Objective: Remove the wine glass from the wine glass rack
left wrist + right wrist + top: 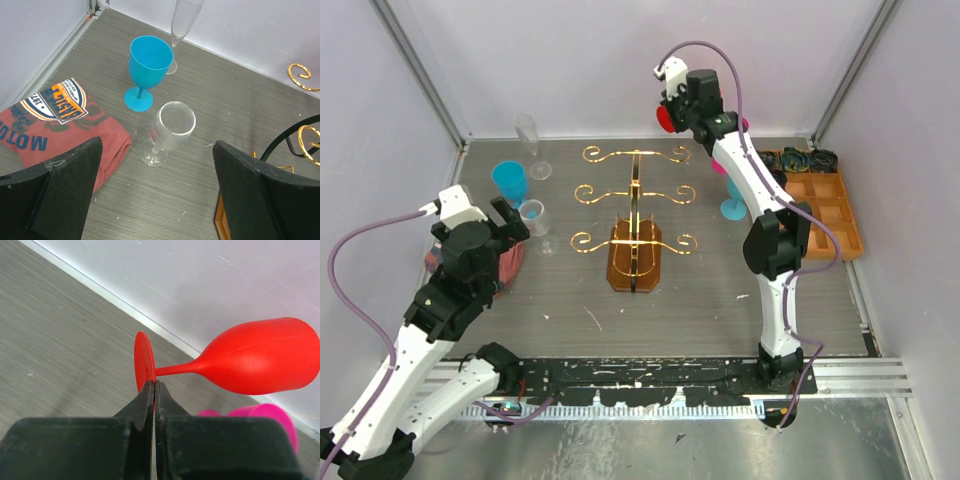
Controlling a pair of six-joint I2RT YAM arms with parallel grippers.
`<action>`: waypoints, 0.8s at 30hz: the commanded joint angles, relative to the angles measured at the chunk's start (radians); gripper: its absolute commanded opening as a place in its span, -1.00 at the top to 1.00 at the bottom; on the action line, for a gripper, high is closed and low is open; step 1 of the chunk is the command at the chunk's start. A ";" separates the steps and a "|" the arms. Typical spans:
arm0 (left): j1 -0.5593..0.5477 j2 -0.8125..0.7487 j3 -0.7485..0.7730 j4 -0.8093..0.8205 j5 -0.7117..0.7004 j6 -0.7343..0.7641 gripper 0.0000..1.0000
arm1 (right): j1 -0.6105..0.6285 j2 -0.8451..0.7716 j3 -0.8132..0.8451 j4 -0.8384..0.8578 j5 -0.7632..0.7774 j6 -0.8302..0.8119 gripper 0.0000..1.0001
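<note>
While the right gripper hangs high near the back wall, its fingers are clenched on the rim of the red wine glass's foot. The stem and bowl stick out sideways past the fingertips. A pink glass shows just under the bowl. Seen from above, the wine glass rack stands below this gripper, to its left and nearer the arm bases, well apart from the held glass. The compartmented wooden tray lies to the gripper's right.

The left gripper hovers with its fingers spread wide, gripping nothing. A clear glass stands upright between and beyond its fingertips. A blue goblet and a tall flute stand farther ahead, and a red T-shirt lies to its left.
</note>
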 commanded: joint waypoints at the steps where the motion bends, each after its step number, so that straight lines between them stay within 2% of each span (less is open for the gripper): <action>1: -0.002 -0.015 -0.028 0.031 -0.015 0.011 -0.96 | 0.012 -0.017 -0.053 0.160 0.135 -0.189 0.99; 9: -0.002 -0.021 -0.049 0.025 -0.015 0.014 -0.96 | -0.011 -0.038 -0.232 0.342 0.200 -0.358 0.99; 24: -0.003 0.022 -0.065 0.053 0.008 0.015 -0.96 | -0.094 -0.090 -0.480 0.562 0.023 -0.458 0.99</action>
